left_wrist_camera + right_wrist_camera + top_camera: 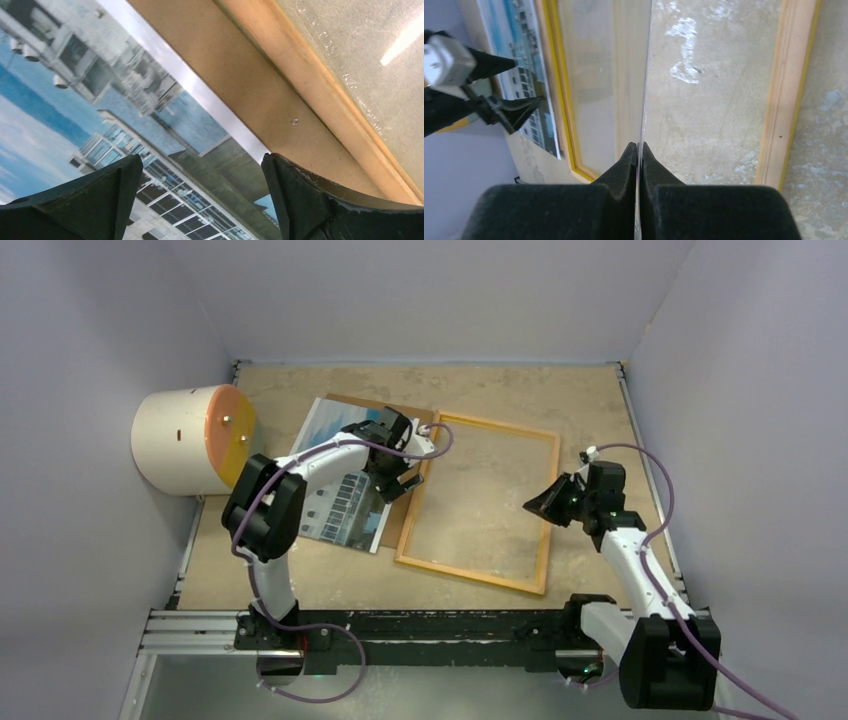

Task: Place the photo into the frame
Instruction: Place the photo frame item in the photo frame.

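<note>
The photo (335,502) lies face up on a brown backing board (405,412), left of the frame (478,570). The frame lies flat with its light wood side up. My left gripper (400,475) is open and empty, low over the photo's right part (75,100), with one finger over the picture and the other at its white border beside the board (240,75). My right gripper (545,503) is at the frame's right rail and is shut on the edge of the clear pane (644,75), which shows edge-on as a thin line over the frame (781,100).
A white cylinder with an orange face (190,440) lies at the table's left edge. Grey walls close in the left, back and right sides. A black rail (420,625) with the arm bases runs along the near edge.
</note>
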Tool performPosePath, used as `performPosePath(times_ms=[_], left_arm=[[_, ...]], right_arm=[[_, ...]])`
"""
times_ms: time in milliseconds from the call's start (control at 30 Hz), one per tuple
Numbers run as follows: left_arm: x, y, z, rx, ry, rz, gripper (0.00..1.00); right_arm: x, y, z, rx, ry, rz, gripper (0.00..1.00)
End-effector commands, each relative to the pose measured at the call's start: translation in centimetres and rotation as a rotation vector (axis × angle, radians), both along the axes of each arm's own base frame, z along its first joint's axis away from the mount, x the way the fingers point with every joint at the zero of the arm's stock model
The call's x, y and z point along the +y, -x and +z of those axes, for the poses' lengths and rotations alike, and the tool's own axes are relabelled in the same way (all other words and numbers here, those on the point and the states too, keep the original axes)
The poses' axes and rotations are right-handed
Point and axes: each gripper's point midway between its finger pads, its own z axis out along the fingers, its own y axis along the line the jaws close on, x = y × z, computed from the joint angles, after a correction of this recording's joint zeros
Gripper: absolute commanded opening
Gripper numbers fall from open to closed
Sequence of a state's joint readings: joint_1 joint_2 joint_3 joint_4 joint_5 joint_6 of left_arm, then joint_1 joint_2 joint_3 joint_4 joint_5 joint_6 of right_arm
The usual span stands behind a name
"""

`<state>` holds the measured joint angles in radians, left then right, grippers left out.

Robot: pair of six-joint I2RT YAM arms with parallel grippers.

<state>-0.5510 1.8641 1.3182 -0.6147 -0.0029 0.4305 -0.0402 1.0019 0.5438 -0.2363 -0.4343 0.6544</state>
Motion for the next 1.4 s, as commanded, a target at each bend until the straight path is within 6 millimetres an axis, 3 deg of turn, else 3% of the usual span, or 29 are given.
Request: performPosePath(times_ms=[0, 333, 733, 833, 1033, 1367], left_arm=[[-1.4, -0.1, -0.7, 0.026, 0.058, -0.036, 1.00], [-3.3, 0.0, -1.8, 0.072, 0.132, -0.070, 1.00], [-3.3, 0.7, -2.4, 0.097, 0.138, -0.080, 1.00], [-3.3, 0.6, -2.4, 0.097, 0.138, -0.079, 1.00], [-3.4, 0.6, -1.8, 0.090, 0.147, -0.082, 1.00], [-3.3, 1.1, -1.9, 0.102, 0.149, -0.091, 1.00]], right_arm=[[1.6, -1.2, 4.2, -0.198, -0.068, 0.094, 0.00], [4.1, -0.8, 7.0, -0.315, -0.207, 0.226, 0.00], [5.5, 0.1, 10.4, -0.469, -0.304, 0.324, 0.00], [5.4, 0.0, 9.9, -0.445, -0.301, 0.311, 0.00], [4.8, -0.8, 6.9, -0.298, -0.283, 0.237, 0.00], [4.5, -1.2, 6.9, -0.265, -0.300, 0.177, 0.00]])
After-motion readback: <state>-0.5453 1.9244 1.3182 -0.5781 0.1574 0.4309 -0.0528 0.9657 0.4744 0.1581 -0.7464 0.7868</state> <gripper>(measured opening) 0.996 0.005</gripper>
